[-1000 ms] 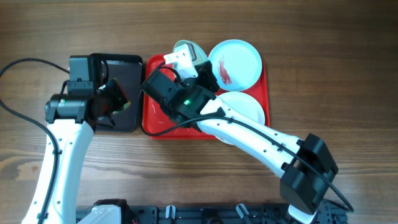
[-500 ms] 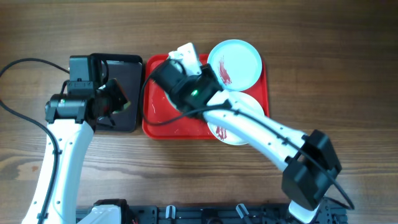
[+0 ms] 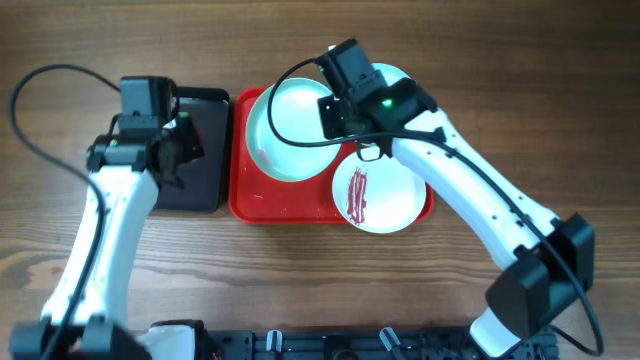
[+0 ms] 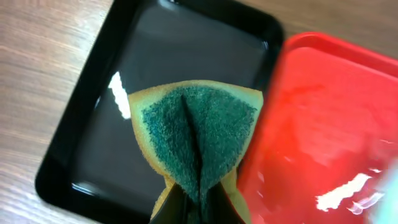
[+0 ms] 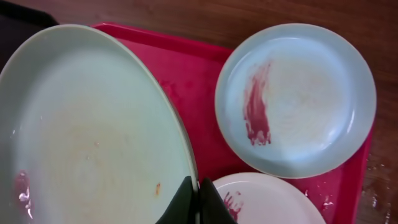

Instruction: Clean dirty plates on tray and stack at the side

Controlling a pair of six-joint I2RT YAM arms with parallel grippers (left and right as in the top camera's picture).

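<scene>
Now the right gripper, clamped on the rim of a pale mint-blue round plate, has swung it face-up over the left of the red rectangular plastic tray, apparently ready for wiping. The left gripper pinches a folded green-and-yellow sponge above the small black tray; no writing is readable.

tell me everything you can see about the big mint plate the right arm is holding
The mint plate is round, shallow and pale mint-blue, with a smooth, glossy surface. Its face shows a faint yellowish film, a small red smear near one edge and a tiny orange speck. The right gripper is shut on its rim, pinching it between the fingers. It looks raised and tilted over the left part of the red tray.
</scene>
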